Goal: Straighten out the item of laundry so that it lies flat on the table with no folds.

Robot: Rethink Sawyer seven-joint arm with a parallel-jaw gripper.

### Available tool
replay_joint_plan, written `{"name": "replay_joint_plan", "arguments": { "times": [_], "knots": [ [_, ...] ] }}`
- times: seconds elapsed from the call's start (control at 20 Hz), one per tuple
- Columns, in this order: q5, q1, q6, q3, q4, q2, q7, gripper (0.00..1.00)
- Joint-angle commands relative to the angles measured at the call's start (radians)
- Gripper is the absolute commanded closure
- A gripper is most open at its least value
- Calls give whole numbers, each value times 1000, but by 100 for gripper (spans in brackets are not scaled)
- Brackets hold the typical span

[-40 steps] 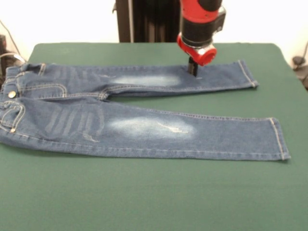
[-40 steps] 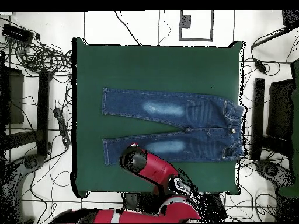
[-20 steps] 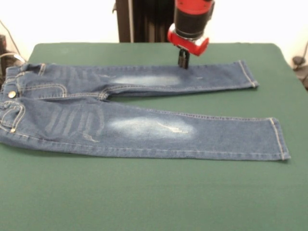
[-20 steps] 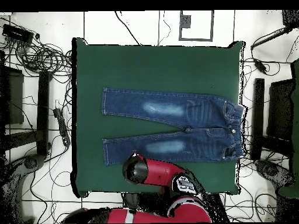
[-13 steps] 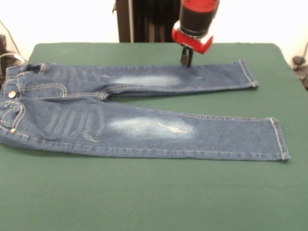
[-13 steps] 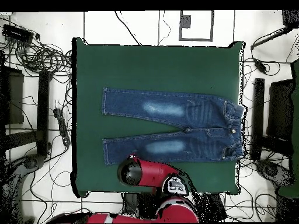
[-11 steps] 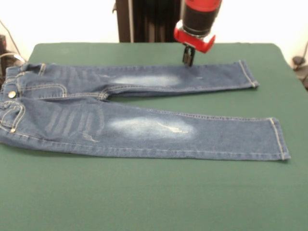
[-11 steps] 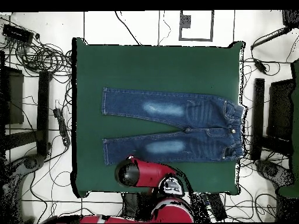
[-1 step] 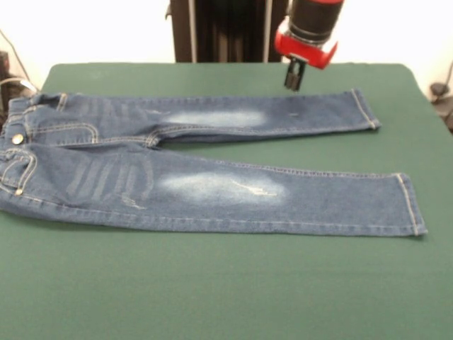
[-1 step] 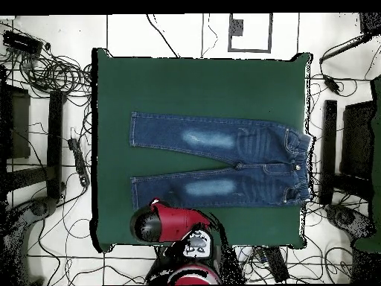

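The small blue denim jeans with faded whitish thigh patches are seen spread flat on the large dark green cloth-topped table, both legs extended side by side and no fold apparent in either view. The black-tipped claw under the red and black arm is held raised above the table's far strip, empty and clear of the cloth; its tips are together. In the front view the jeans lie below the claw and on its near side, the closest part being the far leg a little short of its hem. The garment's long axis runs crosswise to the claw's line of approach, waistband well off to one side, hems to the other. In the overhead view the arm's red head is shown just off the near leg's hem end. The straightening is judged essentially complete.
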Motion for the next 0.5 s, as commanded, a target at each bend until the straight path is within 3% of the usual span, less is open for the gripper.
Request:
{"name": "replay_joint_plan", "arguments": {
  "times": [0.05,0.5],
  "knots": [
    [55,11,103,12,-36,-30,128,100],
    [63,15,155,23,-68,-49,123,100]
  ]
}}
